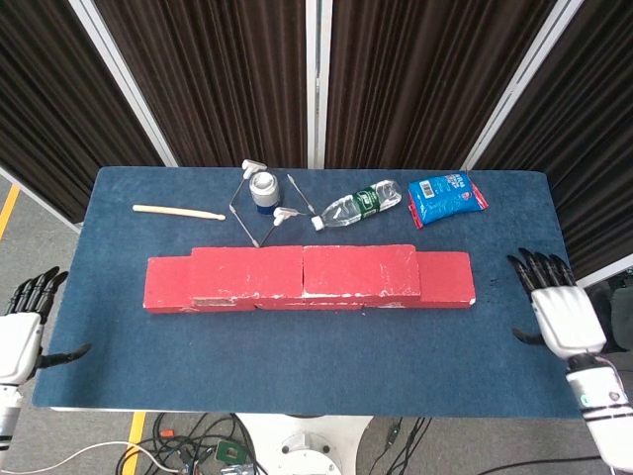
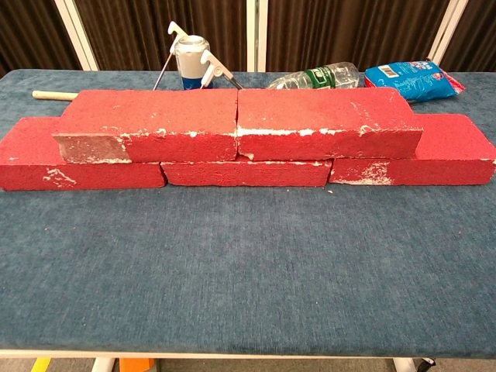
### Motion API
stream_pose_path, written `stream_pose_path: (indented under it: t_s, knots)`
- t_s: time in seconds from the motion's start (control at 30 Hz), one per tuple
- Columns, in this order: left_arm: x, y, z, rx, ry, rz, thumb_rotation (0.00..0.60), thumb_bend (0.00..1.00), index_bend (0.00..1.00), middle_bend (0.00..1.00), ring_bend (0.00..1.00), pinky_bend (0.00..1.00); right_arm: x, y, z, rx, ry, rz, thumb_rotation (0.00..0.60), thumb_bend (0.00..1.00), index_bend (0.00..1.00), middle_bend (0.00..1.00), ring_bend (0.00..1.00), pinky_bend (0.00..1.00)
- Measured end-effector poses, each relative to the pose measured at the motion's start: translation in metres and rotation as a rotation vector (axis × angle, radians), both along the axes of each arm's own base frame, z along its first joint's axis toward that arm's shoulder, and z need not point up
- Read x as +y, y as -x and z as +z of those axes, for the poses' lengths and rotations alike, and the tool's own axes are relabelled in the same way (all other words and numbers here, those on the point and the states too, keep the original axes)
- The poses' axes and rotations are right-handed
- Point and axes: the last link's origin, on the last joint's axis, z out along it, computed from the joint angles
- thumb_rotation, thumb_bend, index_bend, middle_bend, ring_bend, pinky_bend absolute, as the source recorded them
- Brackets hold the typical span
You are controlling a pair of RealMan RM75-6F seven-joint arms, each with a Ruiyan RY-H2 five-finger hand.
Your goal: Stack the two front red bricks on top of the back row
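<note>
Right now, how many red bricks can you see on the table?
5. Three lie end to end on the table: left brick, middle brick, right brick. Two sit on top: top left brick and top right brick. No more hide behind.

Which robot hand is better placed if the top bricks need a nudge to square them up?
Probably the right robot hand: it hovers open over the table's right edge, level with the brick stack. The left robot hand hangs off the table's left corner. Both are well clear, so the edge is slight.
</note>
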Motion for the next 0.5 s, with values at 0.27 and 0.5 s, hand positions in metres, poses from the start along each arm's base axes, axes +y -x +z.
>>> stream_pose_path:
  t_s: [0.27, 0.5]
  knots:
    - [-0.016, 0.001, 0.005, 0.07, -0.08, -0.001, 0.6, 0.0, 0.01, 0.0, 0.0, 0.0, 0.058, 0.044, 0.008, -0.013, 0.079, -0.045, 0.6, 0.0, 0.0, 0.0, 0.0, 0.0]
    - [-0.028, 0.004, 0.002, 0.072, -0.092, 0.005, 0.6, 0.0, 0.01, 0.0, 0.0, 0.0, 0.083, 0.072, 0.005, -0.06, 0.121, -0.089, 0.6, 0.0, 0.0, 0.0, 0.0, 0.0]
